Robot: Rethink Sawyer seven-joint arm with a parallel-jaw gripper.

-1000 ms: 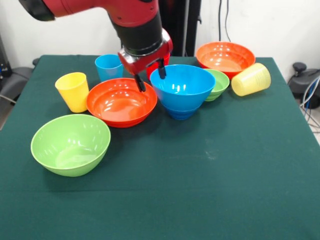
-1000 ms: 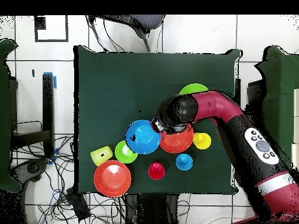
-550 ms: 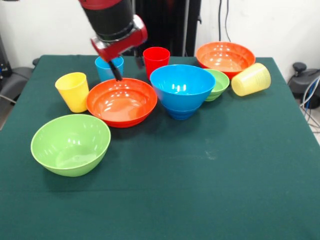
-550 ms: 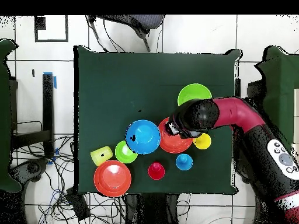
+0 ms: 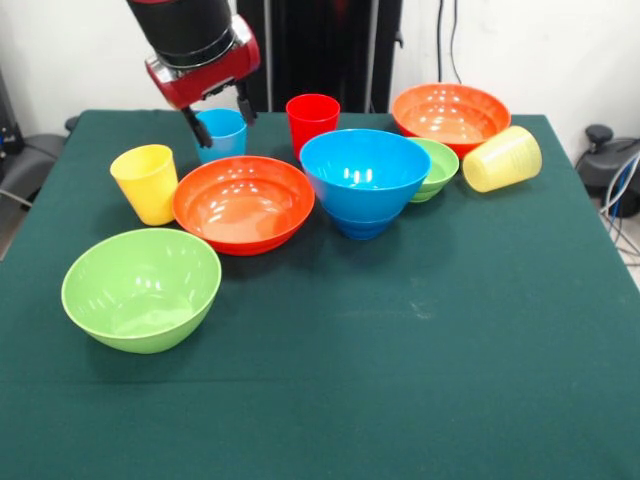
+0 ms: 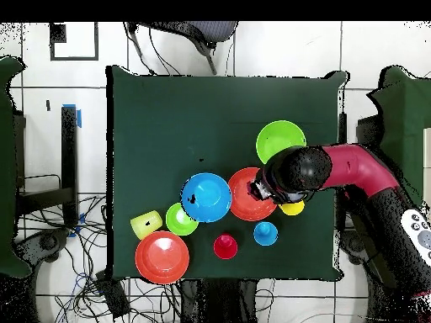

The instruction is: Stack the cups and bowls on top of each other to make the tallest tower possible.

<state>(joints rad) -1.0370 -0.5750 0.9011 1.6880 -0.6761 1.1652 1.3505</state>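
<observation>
front view: gripper (image 5: 218, 113) hanging open and empty above the table's (image 5: 420, 380) back left part, its two dark fingers (image 5: 193, 128) spread apart, one on each side of the light blue cup (image 5: 224, 133) as seen from here, though height above the cup hard to judge. light blue cup upright behind the near orange-red bowl (image 5: 243, 203); opaque yellow cup (image 5: 147, 183) upright just left of that bowl; red cup (image 5: 312, 121) upright behind the big blue bowl (image 5: 364, 175). big blue bowl seated in a second blue bowl (image 5: 361, 224), only the lower rim of which visible, forming a low two-bowl stack at the table's middle. small green bowl (image 5: 438, 168) touching the blue stack on its right; second orange-red bowl (image 5: 450, 113) behind it; ribbed pale yellow cup (image 5: 502, 158) lying on its side at far right. big green bowl (image 5: 141, 289) at front left, close to the near orange-red bowl. overhead view: arm (image 6: 353, 172) reaching in from the right, its wrist covering part of the near orange-red bowl (image 6: 246, 195) and the opaque yellow cup (image 6: 294, 207); gripper itself partly visible left of the wrist. big blue bowl (image 6: 205, 197) at centre, big green bowl (image 6: 279, 137) above the wrist, light blue cup (image 6: 265, 233) and red cup (image 6: 225, 246) below.
</observation>
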